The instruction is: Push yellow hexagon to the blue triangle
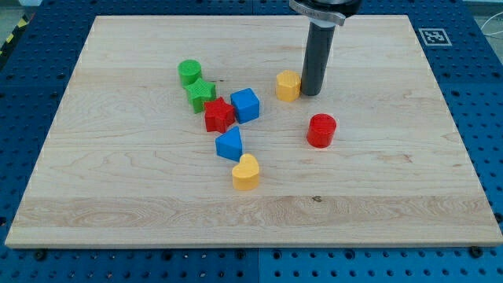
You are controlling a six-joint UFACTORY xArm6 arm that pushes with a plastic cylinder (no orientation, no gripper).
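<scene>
So right now my tip (pixel 312 93) is parked on the view's right side of the small yellow plastic hexagon block (pixel 288 86), touching it or as good as, so I'd call this the start of the actual push, contact made and the block not yet near its goal. The blue plastic triangle block (pixel 229 144) sits well apart from it, down toward the view's bottom and to the view's left, just above the yellow heart-shaped block (pixel 246 173). Tricky bit in my opinion: pushing straight left from here would send the hexagon at the blue cube (pixel 245 104) and the red star-ish block (pixel 218 115) instead. I reckon the next move wants the tip worked round to the hexagon's upper right so the shove goes diagonally down-left, passing below the blue cube. No fingers on this rig, just a plain dark rod, so nothing to be clenched or released. The red cylinder (pixel 321 130) is off to the right and out of the lane; the green cylinder (pixel 189 72) and another green block (pixel 200 93) sit upper left. Bench (pixel 409 196) is a pale wooden board, smooth looking, lying on a blue perforated base (pixel 479 71).
</scene>
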